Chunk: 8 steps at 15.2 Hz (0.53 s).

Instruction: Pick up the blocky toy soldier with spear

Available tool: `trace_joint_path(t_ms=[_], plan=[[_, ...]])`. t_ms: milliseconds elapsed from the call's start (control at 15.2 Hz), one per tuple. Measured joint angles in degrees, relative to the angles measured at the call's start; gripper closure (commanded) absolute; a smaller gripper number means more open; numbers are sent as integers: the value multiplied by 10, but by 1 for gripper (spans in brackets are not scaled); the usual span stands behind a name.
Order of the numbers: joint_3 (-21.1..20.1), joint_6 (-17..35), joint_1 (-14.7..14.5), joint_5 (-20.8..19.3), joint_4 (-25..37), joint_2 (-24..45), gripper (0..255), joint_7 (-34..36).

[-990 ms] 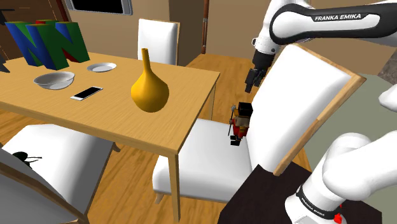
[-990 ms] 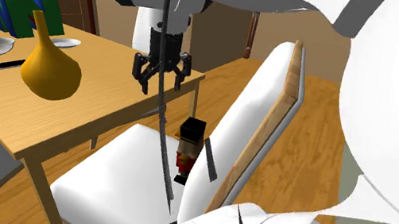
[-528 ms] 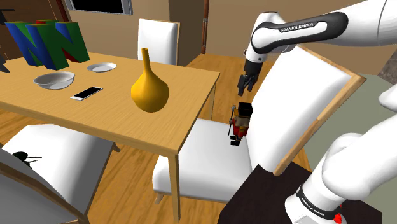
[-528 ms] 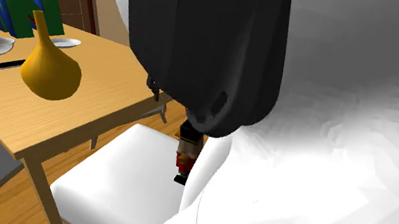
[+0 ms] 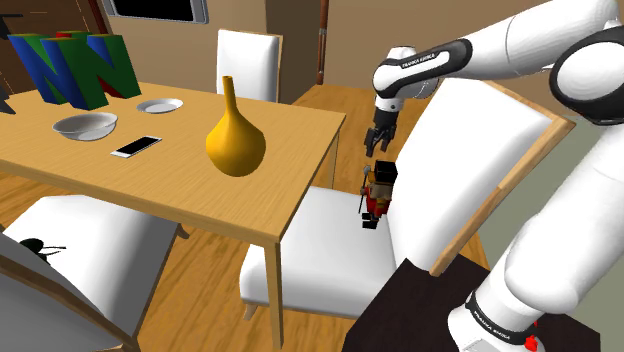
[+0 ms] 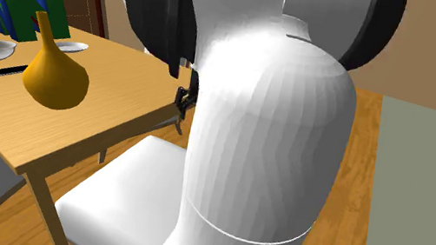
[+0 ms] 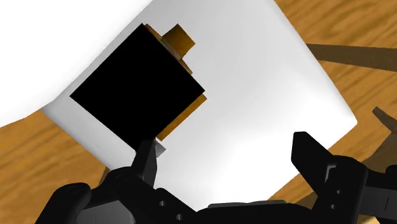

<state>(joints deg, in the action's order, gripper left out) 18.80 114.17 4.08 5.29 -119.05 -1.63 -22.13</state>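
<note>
Over on the white chair seat (image 5: 320, 232), the toy soldier (image 5: 378, 195) stood by the backrest (image 5: 460, 170) under my wide-open claw (image 5: 380, 143), which sat off-centre, so I figured a finger might tip him.

The arm (image 5: 520, 40) is fat, round and white. Black bands (image 5: 418, 60) on it carry small white letters. A red spot (image 5: 530, 343) shows down low. Its end effector (image 5: 378, 148) is all black.
</note>
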Motion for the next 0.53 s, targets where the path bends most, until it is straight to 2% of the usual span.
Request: trace_joint_path(t_ms=[528], plan=[[15, 8, 38, 75, 118, 181, 0, -57]])
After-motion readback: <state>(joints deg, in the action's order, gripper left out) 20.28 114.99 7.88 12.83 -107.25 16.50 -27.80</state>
